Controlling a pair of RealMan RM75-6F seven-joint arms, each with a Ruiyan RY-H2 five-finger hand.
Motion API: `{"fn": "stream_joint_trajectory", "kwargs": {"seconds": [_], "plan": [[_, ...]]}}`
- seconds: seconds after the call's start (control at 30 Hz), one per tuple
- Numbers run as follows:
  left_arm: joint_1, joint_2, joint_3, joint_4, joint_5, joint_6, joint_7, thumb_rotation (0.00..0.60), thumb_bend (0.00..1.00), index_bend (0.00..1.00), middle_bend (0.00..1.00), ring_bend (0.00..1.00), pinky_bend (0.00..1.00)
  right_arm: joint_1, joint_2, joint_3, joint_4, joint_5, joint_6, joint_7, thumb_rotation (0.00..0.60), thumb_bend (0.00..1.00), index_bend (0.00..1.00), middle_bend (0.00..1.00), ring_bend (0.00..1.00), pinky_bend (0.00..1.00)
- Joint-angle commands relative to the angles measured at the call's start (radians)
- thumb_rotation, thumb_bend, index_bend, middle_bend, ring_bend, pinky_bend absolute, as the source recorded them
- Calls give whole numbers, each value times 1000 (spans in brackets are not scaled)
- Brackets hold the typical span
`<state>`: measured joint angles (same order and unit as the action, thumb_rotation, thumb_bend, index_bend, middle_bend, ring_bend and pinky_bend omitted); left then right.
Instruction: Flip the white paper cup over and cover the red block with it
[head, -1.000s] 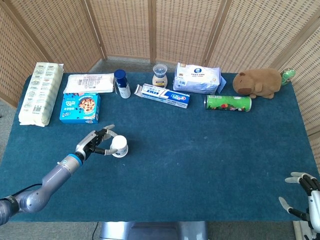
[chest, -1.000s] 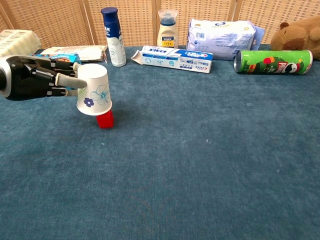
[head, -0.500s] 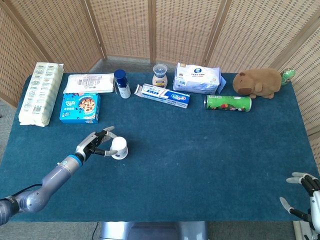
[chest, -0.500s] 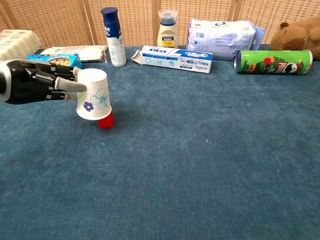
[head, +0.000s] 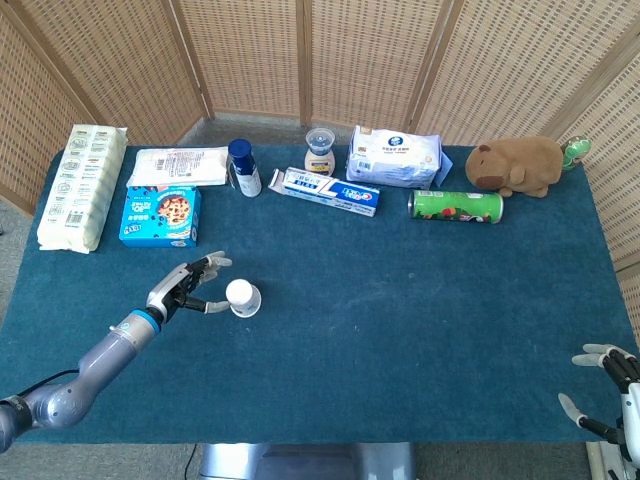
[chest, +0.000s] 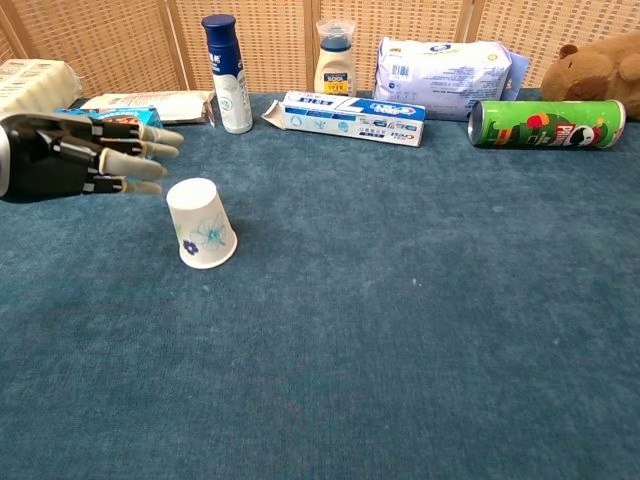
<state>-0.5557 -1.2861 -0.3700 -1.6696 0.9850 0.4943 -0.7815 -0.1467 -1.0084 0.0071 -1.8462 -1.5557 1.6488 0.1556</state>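
Observation:
The white paper cup (chest: 202, 222) with a blue flower print stands upside down on the blue tablecloth, also seen from above as the cup (head: 242, 297). The red block is hidden in both views. My left hand (chest: 75, 157) hovers just left of and slightly above the cup, fingers spread, holding nothing; in the head view the left hand (head: 186, 289) lies a short gap from the cup. My right hand (head: 610, 395) sits at the table's near right corner, fingers apart and empty.
Along the far side stand a blue bottle (head: 243, 167), a small jar (head: 319, 151), a toothpaste box (head: 330, 190), a wipes pack (head: 395, 156), a green can (head: 456, 206) and a plush capybara (head: 518, 164). A cookie box (head: 160, 215) lies behind the left hand.
The left hand lowered the cup over the red block, then let go and opened, drawing back slightly to the left. The block is now out of sight.

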Motion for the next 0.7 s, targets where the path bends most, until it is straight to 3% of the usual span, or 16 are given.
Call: {"fn": "stream_joint_trajectory", "kwargs": {"seconds": [0.03,0.27,0.7], "plan": [[22,29,-14,-47,47,24,-3,551,179,166,0,0,49,3,0,0,-1,-2,-4,-2,600,260,377,303,233,294],[84,130,8,-177,182,104,54,550,179,137,0,0,48,15,3,2,-8,-4,-20,-16,600,260,377,302,232,294],[291,263,218,-341,374,507,528,556,179,137,0,0,49,61,-2,4,-26,5,-96,-96,600,260,378,302,232,288]]}}
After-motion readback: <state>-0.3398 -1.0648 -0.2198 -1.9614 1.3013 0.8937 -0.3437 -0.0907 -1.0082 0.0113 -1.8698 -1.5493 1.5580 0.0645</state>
